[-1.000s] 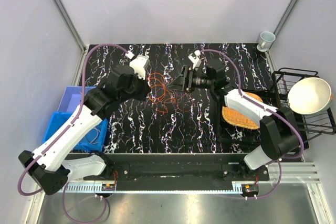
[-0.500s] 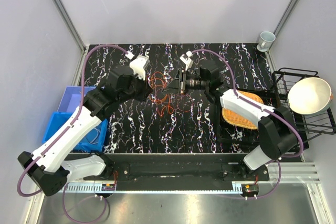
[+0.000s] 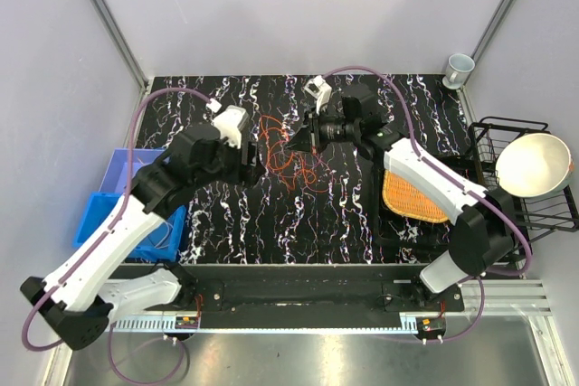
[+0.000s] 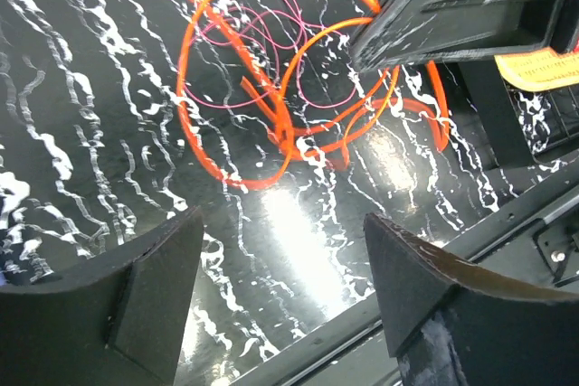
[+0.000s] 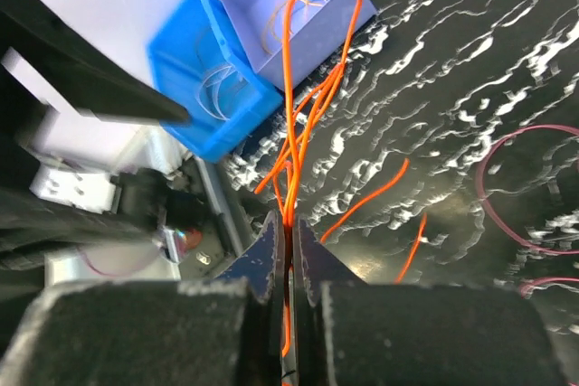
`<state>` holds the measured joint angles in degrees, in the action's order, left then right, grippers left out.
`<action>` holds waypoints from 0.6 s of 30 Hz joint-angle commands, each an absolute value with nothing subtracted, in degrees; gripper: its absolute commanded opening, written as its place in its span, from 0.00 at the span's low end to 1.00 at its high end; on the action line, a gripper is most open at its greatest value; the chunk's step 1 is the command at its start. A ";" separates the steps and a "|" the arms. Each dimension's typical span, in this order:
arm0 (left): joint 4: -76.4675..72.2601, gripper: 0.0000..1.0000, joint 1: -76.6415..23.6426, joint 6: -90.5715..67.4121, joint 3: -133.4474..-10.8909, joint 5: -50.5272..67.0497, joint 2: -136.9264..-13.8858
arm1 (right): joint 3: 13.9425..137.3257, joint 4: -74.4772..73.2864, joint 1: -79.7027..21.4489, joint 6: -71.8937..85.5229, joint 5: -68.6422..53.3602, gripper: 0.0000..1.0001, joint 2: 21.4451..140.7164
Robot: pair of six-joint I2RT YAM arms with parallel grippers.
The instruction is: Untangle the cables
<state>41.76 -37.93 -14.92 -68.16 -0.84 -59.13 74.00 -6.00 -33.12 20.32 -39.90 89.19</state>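
The cables (image 3: 288,149) lie as a loose tangle of orange loops on the black marbled table, between the two grippers. In the left wrist view the orange loops (image 4: 271,124) cross thin pink loops (image 4: 262,33). My left gripper (image 3: 257,167) is just left of the tangle. It is open, nothing is between its fingers (image 4: 282,218), and the cables lie beyond its tips. My right gripper (image 3: 292,142) is at the tangle's upper right and is shut on orange strands (image 5: 298,88), which rise from its tips (image 5: 288,221). One of its black fingers (image 4: 452,6) overlaps the loops.
A blue bin (image 3: 122,214) and a lilac bin (image 3: 127,164) stand off the table's left edge. To the right lies an orange woven mat (image 3: 416,194). Beyond it is a black wire rack (image 3: 507,128) holding a white bowl (image 3: 534,164). A cup (image 3: 459,68) stands at the far right corner.
My left gripper has opened and drawn back toward the near left. My right gripper has closed on orange strands.
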 commanded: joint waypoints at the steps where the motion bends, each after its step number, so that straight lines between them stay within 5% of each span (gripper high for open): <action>1: 43.15 0.75 -37.88 -10.12 -71.98 -2.20 -55.02 | 77.78 -17.22 -33.57 5.90 -41.21 0.00 86.05; 18: 40.07 0.77 -37.79 4.65 -76.98 21.44 -53.17 | 87.98 -47.02 -35.06 -21.27 -66.27 0.00 90.71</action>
